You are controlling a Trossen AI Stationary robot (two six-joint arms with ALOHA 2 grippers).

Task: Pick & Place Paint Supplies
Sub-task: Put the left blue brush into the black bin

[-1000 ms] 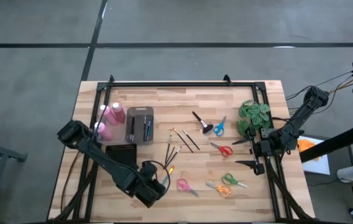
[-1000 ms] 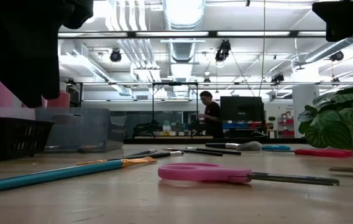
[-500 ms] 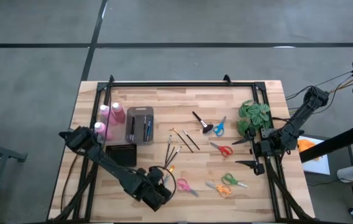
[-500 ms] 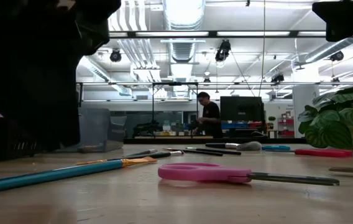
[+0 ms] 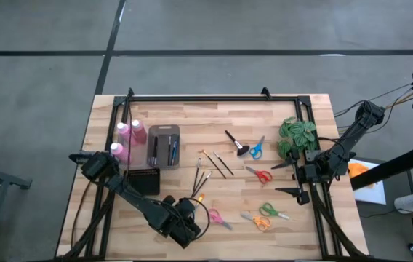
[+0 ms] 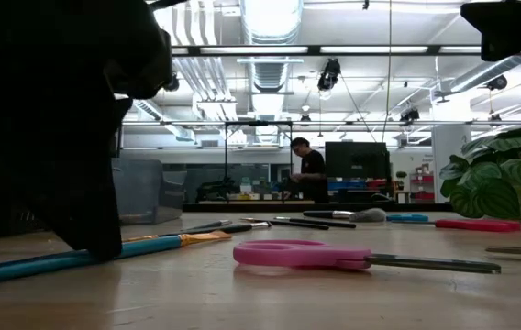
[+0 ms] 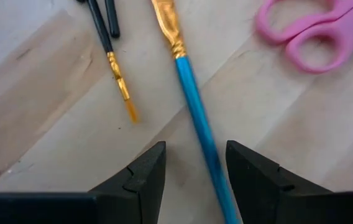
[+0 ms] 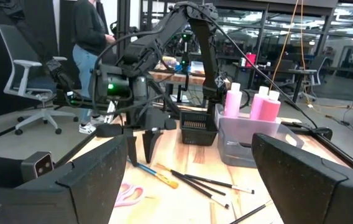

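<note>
**Blue brush lined up for pickup**

Fingers of your left gripper stand parted on either side of the blue brush, low over the table, gripping nothing yet. That straddle makes sense: the handle runs between the two fingers, so closing should pinch it across its thin width. The brush lies just beside the pink scissors, with a black brush close on its other side, so you want the fingers down cleanly without nudging either.

Take the grey bin as your landmark: a few brushes already sit inside it, the pink bottles stand right next to it, and the loose brushes are scattered near it toward the table's middle.

Your right gripper waits wide open, far from the bin by the plant.
</note>
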